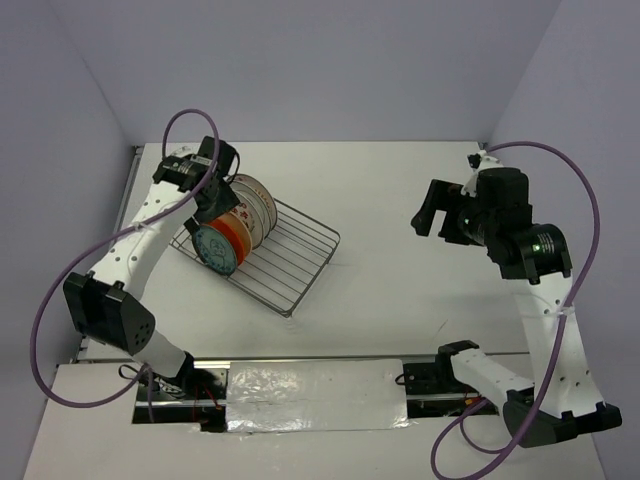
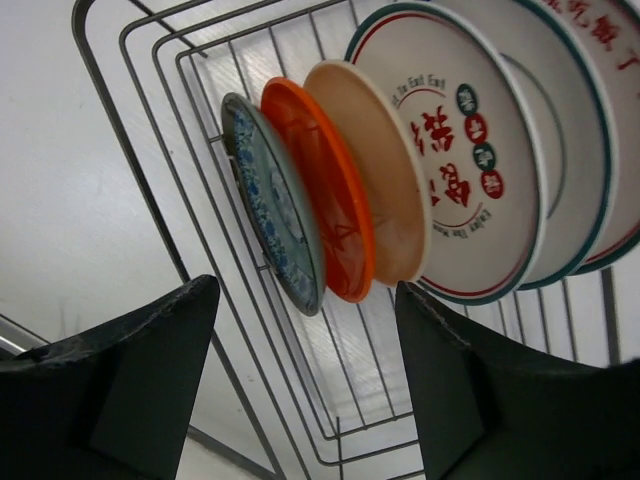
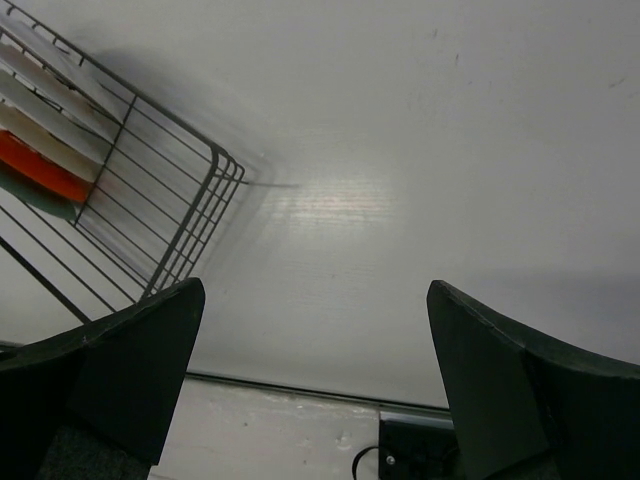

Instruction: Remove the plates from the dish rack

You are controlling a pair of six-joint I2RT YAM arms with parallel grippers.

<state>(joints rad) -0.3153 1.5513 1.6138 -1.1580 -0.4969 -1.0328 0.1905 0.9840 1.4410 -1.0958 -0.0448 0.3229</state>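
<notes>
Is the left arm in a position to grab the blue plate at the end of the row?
Probably yes. The left gripper hangs open right by the rack, and the blue plate is the outermost one, with only bare rack on its free side. The orange plate sits close behind it, though.

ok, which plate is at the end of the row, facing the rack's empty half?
The teal-blue patterned plate: it stands outermost and is the only blue one, with the orange plate directly behind it.
</notes>
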